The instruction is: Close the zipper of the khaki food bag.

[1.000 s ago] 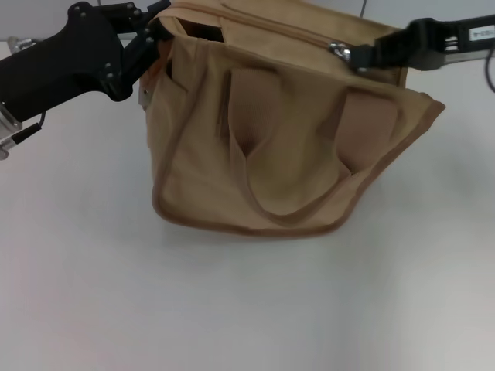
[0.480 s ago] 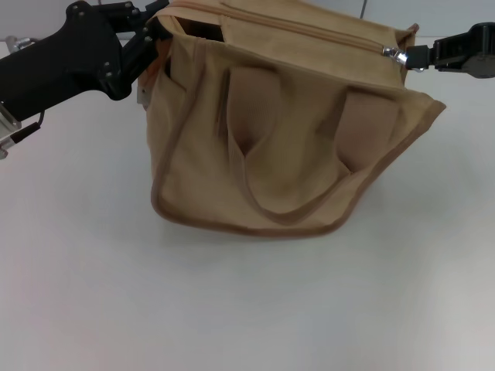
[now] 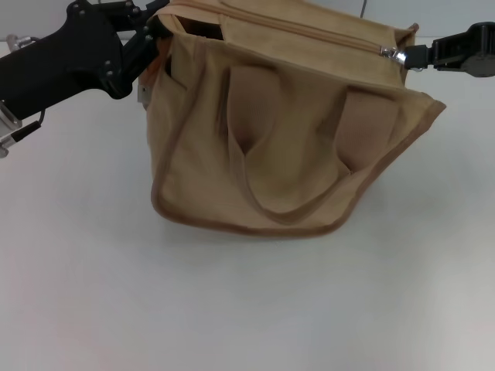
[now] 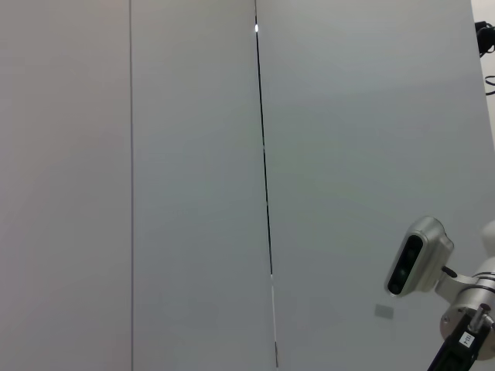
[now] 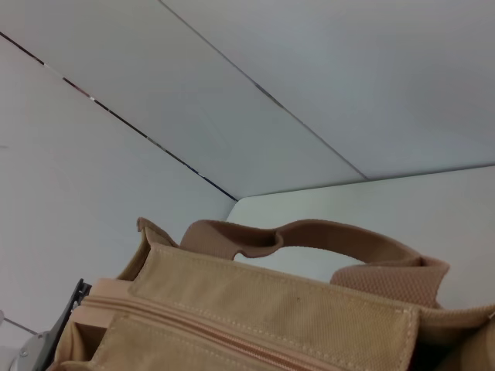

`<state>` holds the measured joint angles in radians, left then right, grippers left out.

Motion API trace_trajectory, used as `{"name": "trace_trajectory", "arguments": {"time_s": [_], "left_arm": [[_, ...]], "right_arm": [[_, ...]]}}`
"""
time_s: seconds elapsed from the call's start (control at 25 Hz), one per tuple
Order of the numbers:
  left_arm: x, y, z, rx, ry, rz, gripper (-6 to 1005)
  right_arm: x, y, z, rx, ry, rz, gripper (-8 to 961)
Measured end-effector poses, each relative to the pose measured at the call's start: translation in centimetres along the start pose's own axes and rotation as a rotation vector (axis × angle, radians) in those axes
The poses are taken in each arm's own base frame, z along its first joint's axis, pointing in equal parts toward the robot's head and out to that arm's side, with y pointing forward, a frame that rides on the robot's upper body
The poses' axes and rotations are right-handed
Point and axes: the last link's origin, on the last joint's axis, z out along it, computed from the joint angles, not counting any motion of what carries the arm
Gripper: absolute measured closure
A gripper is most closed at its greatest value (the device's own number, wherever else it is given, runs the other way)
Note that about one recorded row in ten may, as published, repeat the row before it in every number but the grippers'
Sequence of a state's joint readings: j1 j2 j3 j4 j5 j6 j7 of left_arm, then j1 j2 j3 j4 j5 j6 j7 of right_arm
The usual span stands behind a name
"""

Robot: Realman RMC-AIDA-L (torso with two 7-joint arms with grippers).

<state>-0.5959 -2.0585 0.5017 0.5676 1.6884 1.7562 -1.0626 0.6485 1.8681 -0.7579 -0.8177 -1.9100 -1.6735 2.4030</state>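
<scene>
The khaki food bag [image 3: 278, 147] stands at the back middle of the white table, a looped strap handle hanging down the near side. Along its top runs the zipper [image 3: 309, 29], and the silver slider [image 3: 393, 52] sits at the bag's right end. My right gripper [image 3: 414, 56] is shut on the slider's pull tab, just off the bag's right top corner. At the bag's left top corner my left gripper [image 3: 155, 27] is shut on the fabric edge, where a dark gap shows. The right wrist view shows the bag's top [image 5: 271, 301] and the zipper line [image 5: 201, 328].
The white table [image 3: 232, 309] stretches out in front of the bag. The left wrist view shows only grey wall panels and a grey camera unit [image 4: 416, 255] on a mount, not the bag.
Over the last second my right gripper moved right with the slider, from mid-top to the bag's right end. It has held still for the last half second. The left arm has not moved.
</scene>
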Motion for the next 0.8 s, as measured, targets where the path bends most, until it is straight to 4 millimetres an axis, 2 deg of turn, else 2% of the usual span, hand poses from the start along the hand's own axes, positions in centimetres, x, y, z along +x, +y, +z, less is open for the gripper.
{"name": "trace_trajectory", "arguments": {"time_s": [0.6, 0.8], "left_arm": [[0.09, -0.08, 0.03, 0.004, 0.006, 0.001, 912], [0.07, -0.06, -0.01, 0.005, 0.005, 0.001, 912]], "right_arm": [[0.03, -0.13, -0.09, 0.001, -0.009, -0.029, 787], [0.08, -0.12, -0.08, -0.001, -0.006, -0.028, 575]]}}
